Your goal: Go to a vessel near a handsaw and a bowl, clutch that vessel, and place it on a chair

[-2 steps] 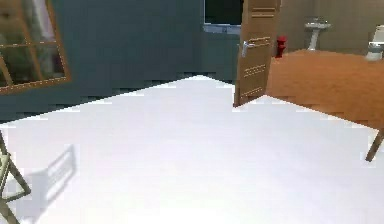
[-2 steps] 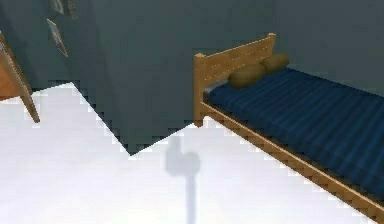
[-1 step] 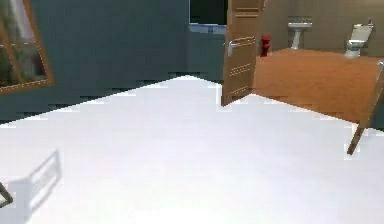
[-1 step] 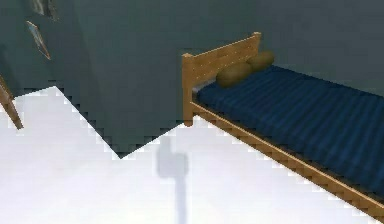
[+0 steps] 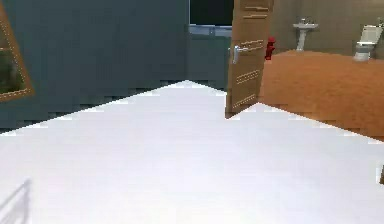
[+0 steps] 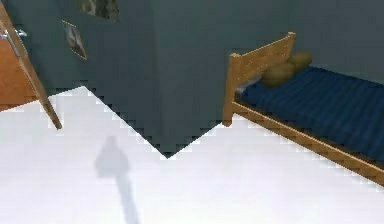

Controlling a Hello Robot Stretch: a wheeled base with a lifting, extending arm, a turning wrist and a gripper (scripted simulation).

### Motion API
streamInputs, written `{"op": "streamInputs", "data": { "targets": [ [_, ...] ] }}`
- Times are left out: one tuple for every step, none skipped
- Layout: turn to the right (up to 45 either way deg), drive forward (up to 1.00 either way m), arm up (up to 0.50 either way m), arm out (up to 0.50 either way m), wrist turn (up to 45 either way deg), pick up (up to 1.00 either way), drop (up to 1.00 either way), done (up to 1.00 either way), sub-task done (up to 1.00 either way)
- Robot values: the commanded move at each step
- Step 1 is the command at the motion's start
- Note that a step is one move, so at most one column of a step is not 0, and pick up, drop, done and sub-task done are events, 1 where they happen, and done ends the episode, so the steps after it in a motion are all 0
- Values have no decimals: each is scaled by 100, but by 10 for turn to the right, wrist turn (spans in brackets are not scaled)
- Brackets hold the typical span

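Likely search step: steer past open brown wooden door [image 5: 248, 60], keep clear of edge; claw state: cannot tell.

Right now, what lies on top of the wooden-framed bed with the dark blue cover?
At the head end of the wooden-framed bed lie olive-brown pillows. The dark blue cover hides the mattress beneath it.

Smooth white floor [image 5: 190, 160] was brightly, evenly lit, dark blue-grey painted walls [image 6: 190, 60] looked dim, soft grey shadow [image 6: 112, 160] fell across it.
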Motion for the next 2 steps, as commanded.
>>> {"op": "streamInputs", "data": {
  "targets": [
    [-420,0,0,0,0,0,0,0,0],
    [0,100,0,0,0,0,0,0,0]
  ]
}}
